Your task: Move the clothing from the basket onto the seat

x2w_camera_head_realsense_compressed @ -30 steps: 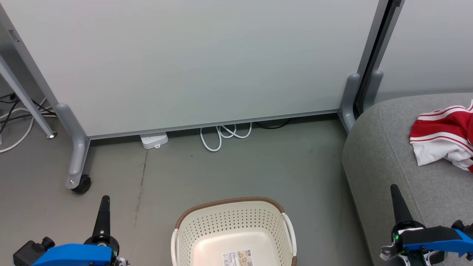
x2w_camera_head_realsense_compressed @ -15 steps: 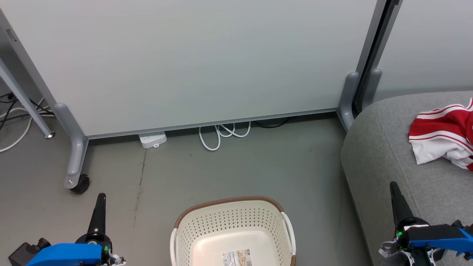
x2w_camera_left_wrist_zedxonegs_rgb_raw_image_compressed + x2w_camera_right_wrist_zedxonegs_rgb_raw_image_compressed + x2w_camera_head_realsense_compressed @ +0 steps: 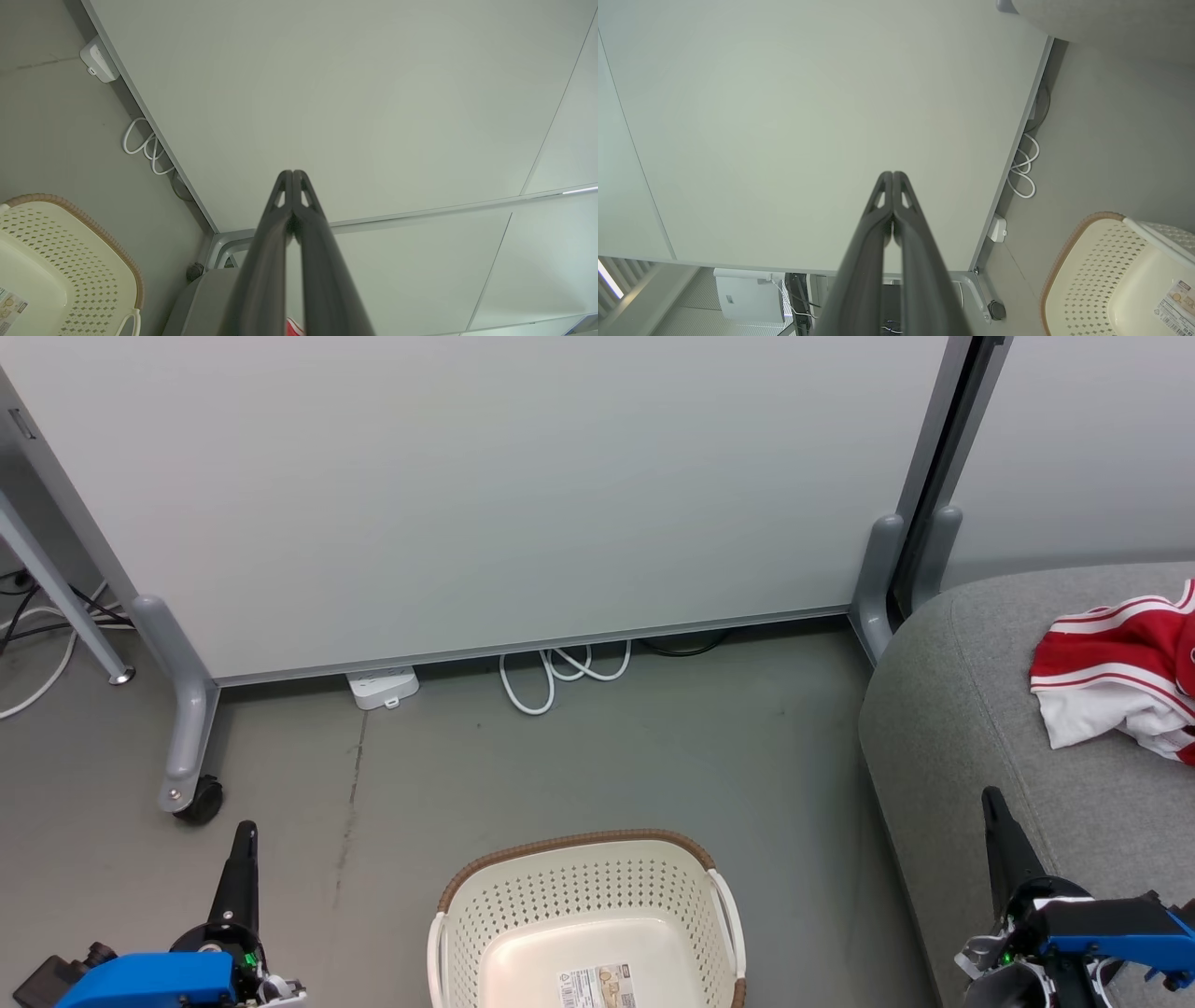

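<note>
You have one basket (image 3: 571,841), one seat (image 3: 962,728) and one heap of clothing (image 3: 1111,658) in front of you, plus two grippers. The clothing is a single red bundle with white stripes and a white fold. It lies on top of the seat toward the right and is cut off by the edge of the head view, so you cannot count the garments in it. The basket stands on the floor (image 3: 607,756) at the bottom middle, just left of the seat and well apart from the clothing. Its bare cream bottom shows one printed label (image 3: 597,987).

The left gripper (image 3: 245,831) points up at the lower left over the floor, left of the basket. The right gripper (image 3: 991,800) points up at the lower right, overlapping the seat's near edge in the head view. In each wrist view the two dark fingers (image 3: 268,242) are pressed together at the tips, pinching nothing.

The floor is smooth and grey, with one thin dark crack (image 3: 353,784) running down it between the left gripper and the basket. Behind it stand two pale panels (image 3: 485,495) on grey feet, and the left foot carries one black caster (image 3: 201,800). Under the wide panel's lower edge lie one white power strip (image 3: 383,688) and one looped white cable (image 3: 560,672). At the far left you see a slanted grey leg (image 3: 56,588) and some loose wires (image 3: 37,616).
</note>
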Tool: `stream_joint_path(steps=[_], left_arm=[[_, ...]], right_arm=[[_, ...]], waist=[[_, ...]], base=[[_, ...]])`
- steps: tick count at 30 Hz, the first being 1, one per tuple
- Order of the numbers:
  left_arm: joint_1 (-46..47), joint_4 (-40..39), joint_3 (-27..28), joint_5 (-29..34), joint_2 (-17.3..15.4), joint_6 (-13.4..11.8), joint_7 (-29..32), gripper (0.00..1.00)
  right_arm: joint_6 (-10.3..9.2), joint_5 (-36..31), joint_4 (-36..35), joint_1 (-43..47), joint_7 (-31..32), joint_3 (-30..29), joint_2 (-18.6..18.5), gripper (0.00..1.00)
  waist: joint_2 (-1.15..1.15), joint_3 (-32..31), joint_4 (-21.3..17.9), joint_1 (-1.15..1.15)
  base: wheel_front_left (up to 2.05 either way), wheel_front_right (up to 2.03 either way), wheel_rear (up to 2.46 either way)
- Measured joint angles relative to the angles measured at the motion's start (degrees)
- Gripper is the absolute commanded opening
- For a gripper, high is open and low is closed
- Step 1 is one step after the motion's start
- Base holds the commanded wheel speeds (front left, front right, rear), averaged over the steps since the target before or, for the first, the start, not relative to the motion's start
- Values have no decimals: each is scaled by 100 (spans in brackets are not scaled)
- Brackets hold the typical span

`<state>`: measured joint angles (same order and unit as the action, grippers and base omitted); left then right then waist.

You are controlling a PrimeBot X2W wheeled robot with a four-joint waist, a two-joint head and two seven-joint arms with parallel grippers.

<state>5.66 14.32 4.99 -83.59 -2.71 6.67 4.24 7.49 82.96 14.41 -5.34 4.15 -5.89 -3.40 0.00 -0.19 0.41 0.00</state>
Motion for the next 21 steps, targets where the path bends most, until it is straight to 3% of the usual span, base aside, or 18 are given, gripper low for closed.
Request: stream_joint_path(steps=[21], left_arm=[[17,-11,142,-811,-2,62,223,0]], right_arm=[[0,855,-23,-54,224,-57,41,0]], waist=[[0,34,-38,1]], base=[[0,0,0]])
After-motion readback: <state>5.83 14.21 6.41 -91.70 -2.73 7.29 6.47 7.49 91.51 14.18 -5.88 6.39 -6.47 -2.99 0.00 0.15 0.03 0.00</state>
